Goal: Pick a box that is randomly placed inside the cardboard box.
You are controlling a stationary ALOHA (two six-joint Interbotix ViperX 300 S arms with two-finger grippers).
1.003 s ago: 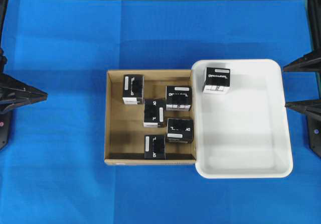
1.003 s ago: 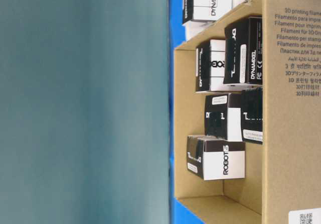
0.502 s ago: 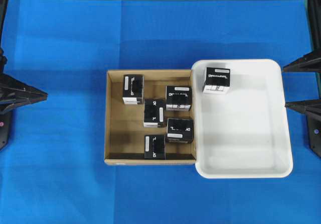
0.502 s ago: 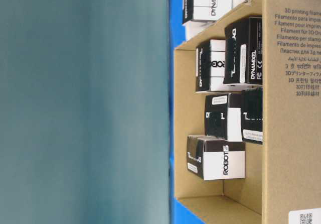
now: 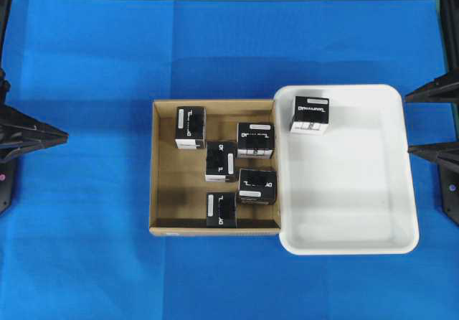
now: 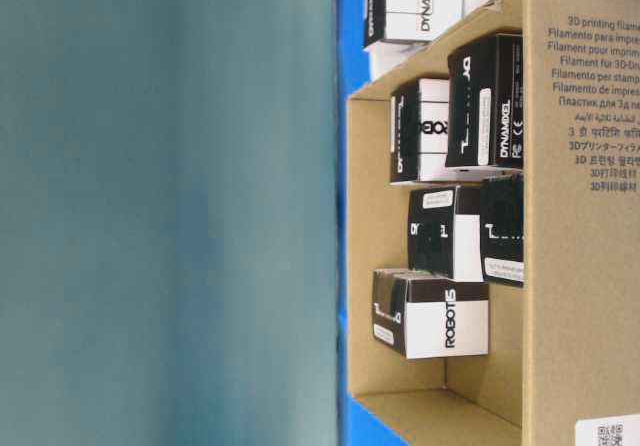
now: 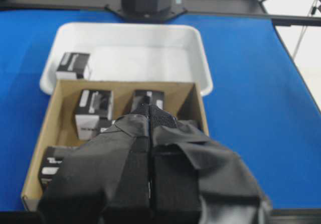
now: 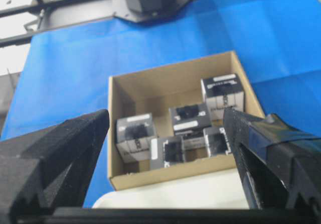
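A square brown cardboard box [image 5: 163, 191] of corrugated board with low walls sits at the middle of the overhead frame, on a smooth blue cloth [image 5: 86, 76]. Touching its right wall is a larger white tray [image 5: 358, 205] — glossy plastic with rounded corners.

Five small black cube-shaped cartons lie in the cardboard box, clustered toward its right half. The box [image 5: 255, 140] with a white band along one edge lies at the upper right of the cluster, close to the right wall. The others are the upper-left carton [image 5: 190, 127], the middle carton [image 5: 221, 161], the lower-right carton [image 5: 257, 186] and the bottom carton [image 5: 221, 209], which lies against the lower wall; these carry white rectangular stickers. One more black carton [image 5: 310, 114] sits in the tray's upper left corner.

The left gripper [image 7: 149, 114] is closed — its two black tape-wrapped fingers pressed together with nothing between them. The right gripper [image 8: 165, 133] is spread wide, holding nothing, its rough black fingers [image 8: 75, 138] at the frame's sides.
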